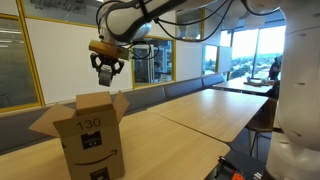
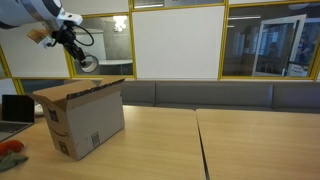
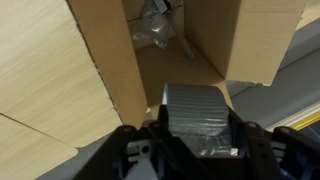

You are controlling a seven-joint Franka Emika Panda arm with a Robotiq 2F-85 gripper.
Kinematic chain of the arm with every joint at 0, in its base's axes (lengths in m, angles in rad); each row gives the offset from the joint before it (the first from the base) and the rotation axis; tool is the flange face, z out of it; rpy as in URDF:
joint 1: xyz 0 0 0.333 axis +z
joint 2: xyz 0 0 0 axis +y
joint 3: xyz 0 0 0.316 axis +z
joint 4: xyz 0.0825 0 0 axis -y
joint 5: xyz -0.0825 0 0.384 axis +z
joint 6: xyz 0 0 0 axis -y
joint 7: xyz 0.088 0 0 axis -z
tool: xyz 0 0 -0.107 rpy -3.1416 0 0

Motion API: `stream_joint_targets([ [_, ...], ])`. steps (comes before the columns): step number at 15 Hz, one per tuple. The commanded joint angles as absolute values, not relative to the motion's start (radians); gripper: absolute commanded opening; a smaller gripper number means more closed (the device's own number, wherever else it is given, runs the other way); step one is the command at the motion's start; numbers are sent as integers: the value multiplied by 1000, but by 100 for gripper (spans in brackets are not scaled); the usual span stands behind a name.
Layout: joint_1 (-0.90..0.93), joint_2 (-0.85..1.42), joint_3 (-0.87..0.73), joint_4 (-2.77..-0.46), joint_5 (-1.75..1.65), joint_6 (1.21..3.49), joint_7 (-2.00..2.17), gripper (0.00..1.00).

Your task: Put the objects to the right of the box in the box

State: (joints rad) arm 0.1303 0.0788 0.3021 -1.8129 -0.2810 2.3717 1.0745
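My gripper [image 3: 197,132] is shut on the grey tape roll [image 3: 195,112], which fills the space between its black fingers in the wrist view. It hangs in the air above the open brown cardboard box [image 3: 165,70], looking down into it between the raised flaps. In both exterior views the gripper [image 1: 107,70] [image 2: 80,58] sits well above the box [image 1: 88,132] [image 2: 82,118], over its top opening. The roll [image 2: 89,63] shows as a small grey ring at the fingertips. The box carries a printed "130" and a black arrow logo. Something crumpled and shiny [image 3: 156,24] lies on the box floor.
The box stands on a light wooden table [image 1: 190,115] joined to others, with a grey bench [image 2: 220,93] behind. A laptop [image 2: 14,108] and an orange-red item [image 2: 10,150] sit beside the box. The robot's white base [image 1: 298,110] stands at the table edge.
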Motion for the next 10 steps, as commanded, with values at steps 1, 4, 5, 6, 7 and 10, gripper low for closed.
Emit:
stream_joint_targets([
  [1, 177, 207, 264, -1664, -159, 2364, 895, 29],
  [4, 188, 297, 253, -1593, -34, 2345, 755, 29],
  [5, 189, 315, 252, -1578, 11, 2333, 709, 29],
  [6, 187, 348, 250, -1555, 55, 2324, 665, 29],
  [7, 188, 368, 248, -1545, 93, 2314, 629, 29],
  [10, 187, 438, 235, -1489, 181, 2226, 551, 79],
])
